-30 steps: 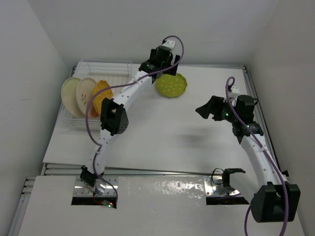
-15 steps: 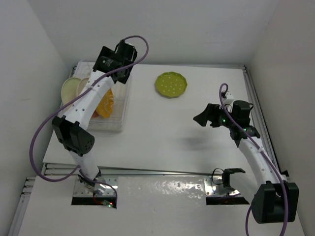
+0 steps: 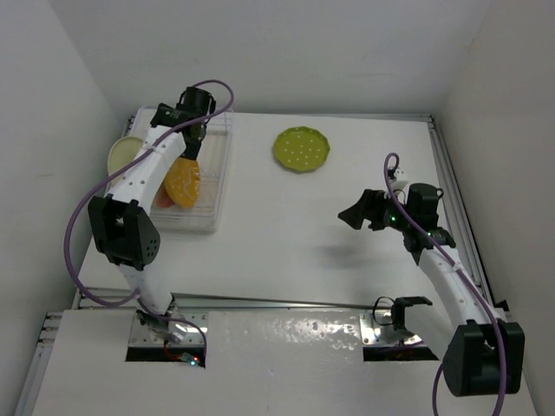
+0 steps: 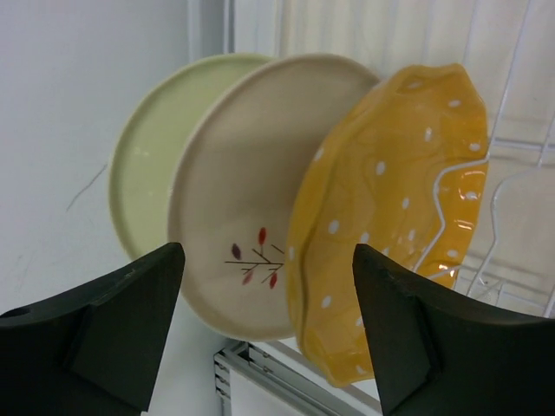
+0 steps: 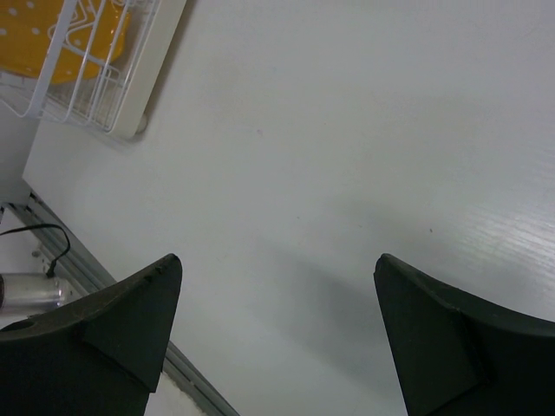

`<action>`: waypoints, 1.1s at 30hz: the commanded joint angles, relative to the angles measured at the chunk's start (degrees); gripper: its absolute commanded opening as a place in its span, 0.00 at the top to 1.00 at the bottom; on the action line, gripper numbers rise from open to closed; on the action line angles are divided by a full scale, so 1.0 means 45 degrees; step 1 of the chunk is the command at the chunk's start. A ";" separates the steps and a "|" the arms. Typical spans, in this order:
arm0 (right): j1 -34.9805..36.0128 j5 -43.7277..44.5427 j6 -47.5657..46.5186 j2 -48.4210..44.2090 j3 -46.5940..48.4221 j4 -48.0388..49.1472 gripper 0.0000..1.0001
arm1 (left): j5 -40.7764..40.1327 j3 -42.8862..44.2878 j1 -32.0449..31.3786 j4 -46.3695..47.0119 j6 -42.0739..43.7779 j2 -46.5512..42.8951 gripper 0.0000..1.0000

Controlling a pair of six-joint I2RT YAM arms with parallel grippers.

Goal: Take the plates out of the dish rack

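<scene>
The dish rack [image 3: 210, 218] stands at the table's far left. Three plates stand upright in it: a pale green one [image 4: 143, 173], a cream one with a twig motif [image 4: 234, 191] and an orange white-dotted one [image 4: 390, 217] [image 3: 184, 180]. My left gripper [image 3: 185, 124] [image 4: 267, 260] hovers open at the rack, its fingers framing the lower edges of the cream and orange plates without touching them. A lime green dotted plate [image 3: 302, 149] lies flat on the table at the back centre. My right gripper [image 3: 357, 215] [image 5: 277, 264] hangs open over bare table, holding nothing.
White walls close in on the left, back and right. The rack's wire ribs [image 4: 512, 173] rise behind the orange plate. In the right wrist view the rack's corner [image 5: 108, 91] shows at top left, and a metal rail [image 5: 78, 260] runs along the table's near edge.
My left arm has swung from the lime green plate at the back centre over to the rack, leaving that plate flat on the table. The right gripper has drifted slightly left and lower.
</scene>
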 commanded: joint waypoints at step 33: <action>0.0072 -0.0165 0.0158 0.0013 0.2951 -0.0956 0.12 | 0.7094 0.0439 0.3780 -0.0257 -0.3439 0.0279 1.00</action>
